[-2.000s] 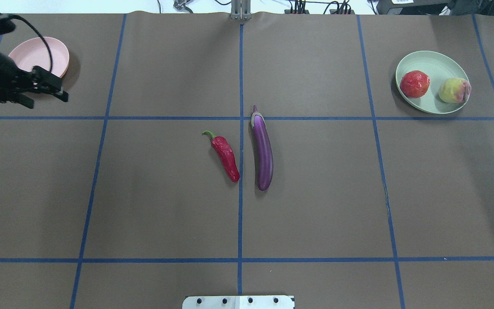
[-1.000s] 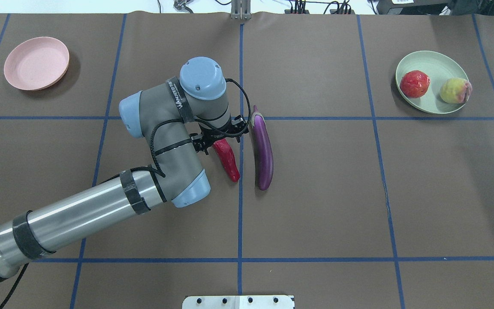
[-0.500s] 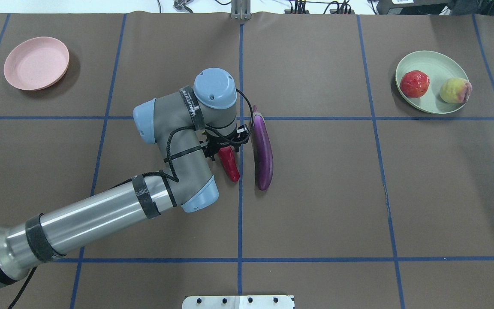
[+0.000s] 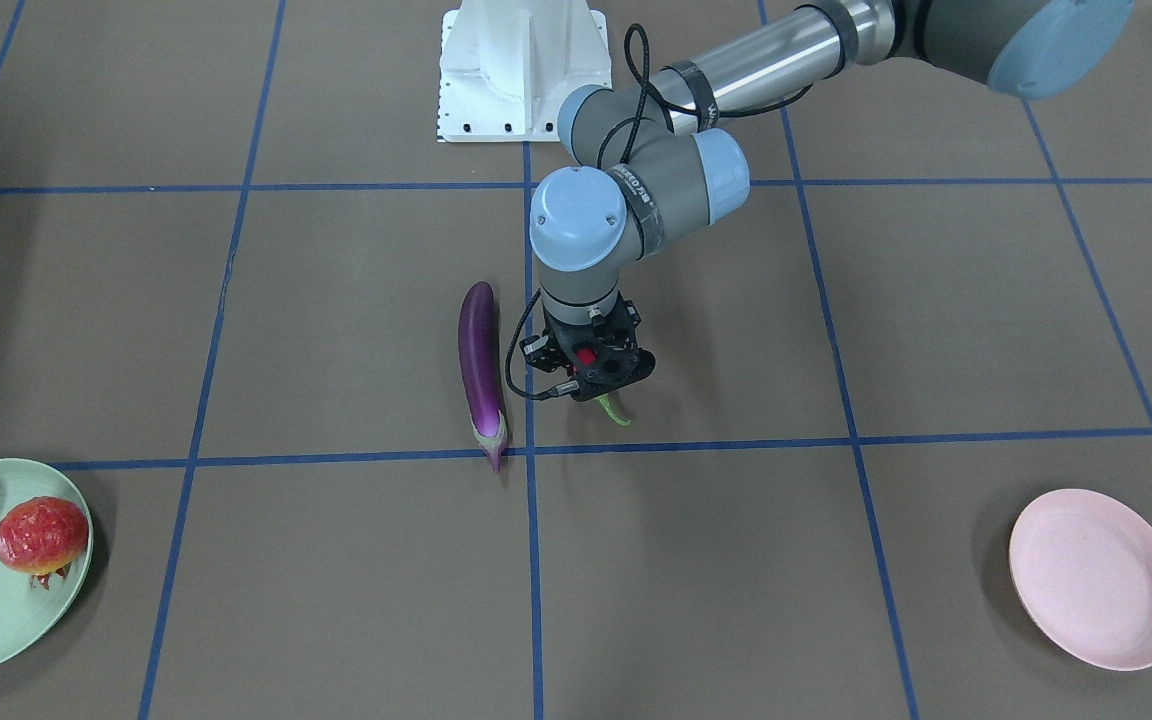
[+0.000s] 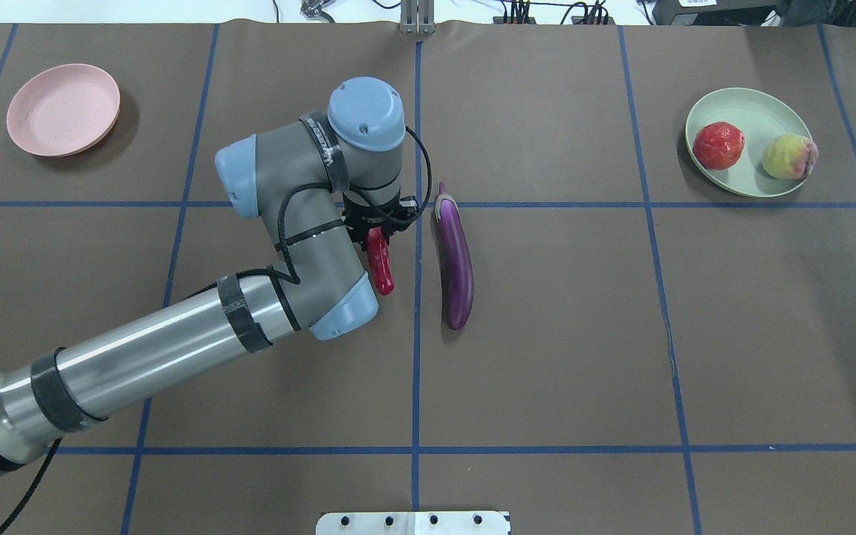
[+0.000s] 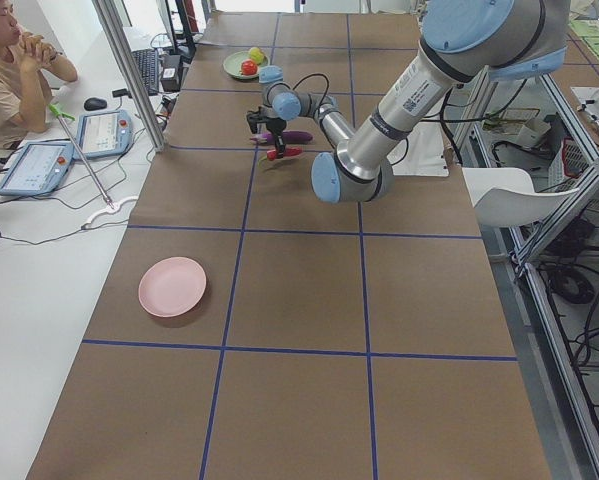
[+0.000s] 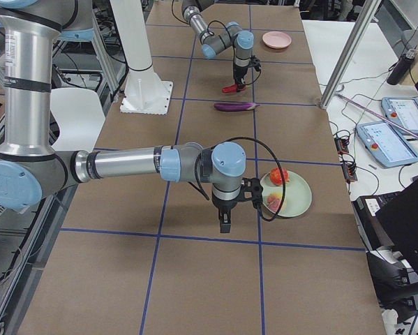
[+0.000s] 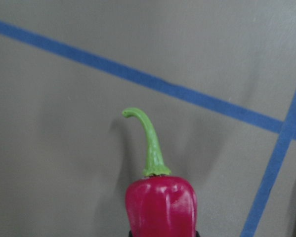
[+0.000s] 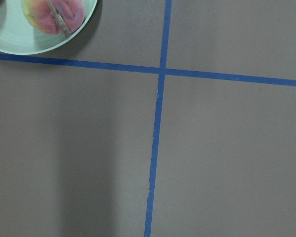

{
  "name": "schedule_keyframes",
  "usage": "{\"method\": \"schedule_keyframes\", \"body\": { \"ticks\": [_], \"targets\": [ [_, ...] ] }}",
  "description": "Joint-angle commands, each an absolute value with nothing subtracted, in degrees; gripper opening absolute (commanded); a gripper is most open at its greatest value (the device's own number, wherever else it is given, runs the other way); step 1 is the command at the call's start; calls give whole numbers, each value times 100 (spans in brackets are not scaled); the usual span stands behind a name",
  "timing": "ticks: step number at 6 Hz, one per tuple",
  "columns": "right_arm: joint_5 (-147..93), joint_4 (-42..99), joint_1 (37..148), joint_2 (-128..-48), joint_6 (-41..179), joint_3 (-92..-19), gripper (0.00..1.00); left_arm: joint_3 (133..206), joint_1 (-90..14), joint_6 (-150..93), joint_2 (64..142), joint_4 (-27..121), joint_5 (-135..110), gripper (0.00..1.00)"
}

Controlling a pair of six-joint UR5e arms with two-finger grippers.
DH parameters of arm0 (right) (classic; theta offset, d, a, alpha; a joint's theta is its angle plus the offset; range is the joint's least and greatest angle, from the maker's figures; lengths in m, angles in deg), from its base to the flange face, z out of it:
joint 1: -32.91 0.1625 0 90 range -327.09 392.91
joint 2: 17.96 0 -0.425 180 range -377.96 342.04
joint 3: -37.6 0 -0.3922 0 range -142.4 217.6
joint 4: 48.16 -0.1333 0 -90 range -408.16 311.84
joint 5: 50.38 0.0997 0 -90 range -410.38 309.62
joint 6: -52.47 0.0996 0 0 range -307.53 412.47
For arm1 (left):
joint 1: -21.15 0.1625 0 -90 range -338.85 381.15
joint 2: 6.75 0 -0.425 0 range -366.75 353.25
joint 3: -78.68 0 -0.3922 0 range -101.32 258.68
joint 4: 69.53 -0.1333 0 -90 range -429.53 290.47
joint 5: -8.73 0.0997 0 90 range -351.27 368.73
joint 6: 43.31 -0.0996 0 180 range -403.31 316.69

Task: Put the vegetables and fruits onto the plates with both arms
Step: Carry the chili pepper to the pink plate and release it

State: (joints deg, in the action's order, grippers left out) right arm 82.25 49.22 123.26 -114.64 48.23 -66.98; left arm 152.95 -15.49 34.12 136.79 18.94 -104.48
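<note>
My left gripper (image 5: 377, 225) is shut on the red chili pepper (image 5: 380, 269) and holds it a little above the table, left of the purple eggplant (image 5: 455, 261). In the left wrist view the chili (image 8: 161, 205) points its green stem away over the brown mat. The front view shows the gripper (image 4: 591, 375) beside the eggplant (image 4: 481, 370). The pomegranate-like fruit (image 5: 718, 145) and the peach (image 5: 788, 156) lie on the mint green plate (image 5: 755, 104). The pink plate (image 5: 64, 109) holds nothing. My right gripper (image 7: 223, 222) hangs beside the green plate (image 7: 297, 200); I cannot tell if it is open.
Blue tape lines divide the brown mat into squares. The white base mount (image 4: 521, 70) stands at the robot's edge of the table. A seated person (image 6: 14, 70) and tablets are beyond the table's far side. The right wrist view shows the peach (image 9: 54, 15).
My left arm swung in from the pink plate to the middle, closed on the chili and raised it off the mat, shifting it slightly left. The eggplant and fruits have not moved.
</note>
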Motion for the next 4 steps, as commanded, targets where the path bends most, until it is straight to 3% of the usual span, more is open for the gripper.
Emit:
{"method": "schedule_keyframes", "body": {
  "ticks": [1, 4],
  "targets": [
    [8225, 4931, 12326, -11472, 4817, -6691, 100, 15409, -2354, 1875, 13599, 1801, -10429, 0],
    [8216, 4931, 12326, -11498, 4799, -6664, 100, 15113, -3875, -1764, 12495, 2402, -10500, 0]
  ]
}}
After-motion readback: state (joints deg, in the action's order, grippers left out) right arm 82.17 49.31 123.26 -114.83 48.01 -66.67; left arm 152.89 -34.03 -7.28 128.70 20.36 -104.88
